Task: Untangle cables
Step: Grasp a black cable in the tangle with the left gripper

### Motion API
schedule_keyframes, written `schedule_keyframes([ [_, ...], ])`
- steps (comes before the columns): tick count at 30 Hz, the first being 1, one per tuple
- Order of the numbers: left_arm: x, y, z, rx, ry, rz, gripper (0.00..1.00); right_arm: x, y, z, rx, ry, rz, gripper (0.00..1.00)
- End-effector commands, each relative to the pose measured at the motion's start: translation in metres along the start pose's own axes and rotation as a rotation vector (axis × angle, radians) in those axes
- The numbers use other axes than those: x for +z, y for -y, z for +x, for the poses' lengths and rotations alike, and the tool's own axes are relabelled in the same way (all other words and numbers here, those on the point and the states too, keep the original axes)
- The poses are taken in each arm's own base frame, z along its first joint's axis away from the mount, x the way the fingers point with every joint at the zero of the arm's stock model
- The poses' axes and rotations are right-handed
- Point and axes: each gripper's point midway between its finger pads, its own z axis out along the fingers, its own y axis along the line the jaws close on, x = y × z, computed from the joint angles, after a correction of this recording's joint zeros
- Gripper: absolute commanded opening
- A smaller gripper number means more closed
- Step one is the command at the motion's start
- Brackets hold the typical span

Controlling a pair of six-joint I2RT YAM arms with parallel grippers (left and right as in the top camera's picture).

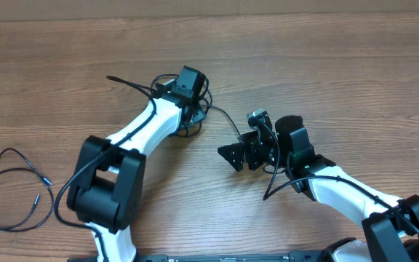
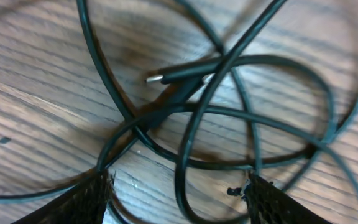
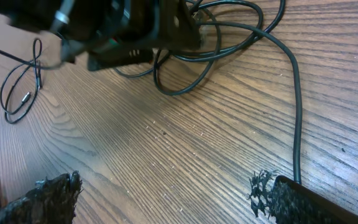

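A tangle of black cables (image 1: 195, 120) lies on the wooden table at the middle back. My left gripper (image 1: 192, 109) hangs right over it. In the left wrist view the fingers (image 2: 176, 202) are open, low over crossing loops (image 2: 253, 118), and one loop runs between them. A cable plug (image 2: 166, 78) lies on top of the tangle. One strand (image 1: 228, 120) runs from the tangle towards my right gripper (image 1: 233, 154). In the right wrist view that gripper (image 3: 166, 199) is open and empty, and the strand (image 3: 297, 106) ends by its right finger.
A separate thin black cable (image 1: 13, 189) lies looped at the table's left edge, and also shows in the right wrist view (image 3: 18, 87). The left arm's wrist (image 3: 129, 31) blocks part of the tangle in the right wrist view.
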Motion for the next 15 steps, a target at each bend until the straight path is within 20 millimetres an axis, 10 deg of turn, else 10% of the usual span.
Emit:
schedule_keyframes([
  [1,0.0102,-0.0046,-0.0017,-0.033,0.005,-0.029,0.72,0.0014,-0.0026,-0.0032,-0.009,0.004,-0.004,0.98],
  [15,0.0104,-0.0017,-0.0046,-0.036,0.018,-0.018,0.18,0.0014,-0.0026,-0.0031,-0.008,0.004,-0.004,0.98],
])
